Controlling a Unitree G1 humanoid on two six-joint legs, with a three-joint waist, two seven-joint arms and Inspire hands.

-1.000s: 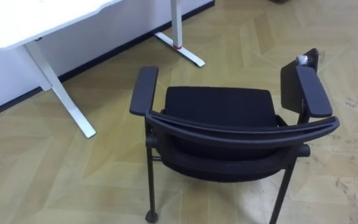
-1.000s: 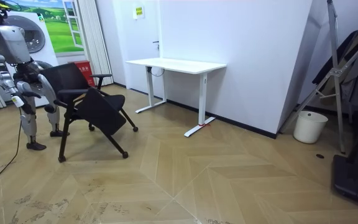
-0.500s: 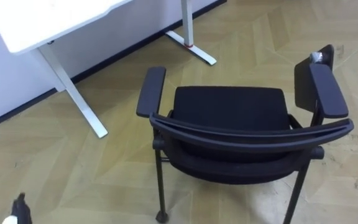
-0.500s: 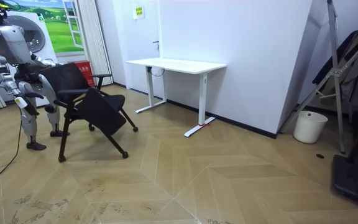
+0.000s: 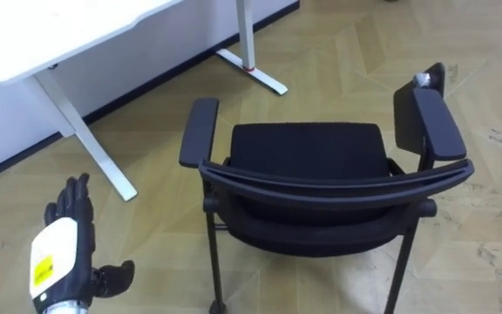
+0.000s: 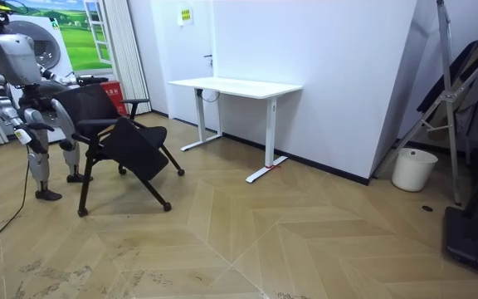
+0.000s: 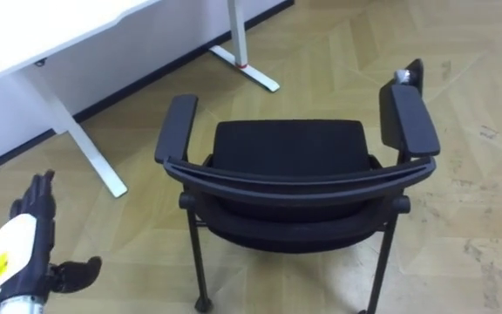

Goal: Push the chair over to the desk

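The black chair [image 5: 321, 179] stood on the floor [image 5: 347, 52] before me, back toward me, near the white surface [image 5: 50, 30]. My left hand [image 5: 66, 253] hung released, apart from it; my right hand's [image 6: 25, 134] state I couldn't tell.

Bare floor [image 5: 155, 228] lay between the open left hand [image 5: 66, 255] and the chair [image 5: 308, 150], with nothing across that gap. The white counter [image 5: 50, 35] overhung the far left, and its slanted leg [image 5: 85, 133] stood just ahead of the hand.
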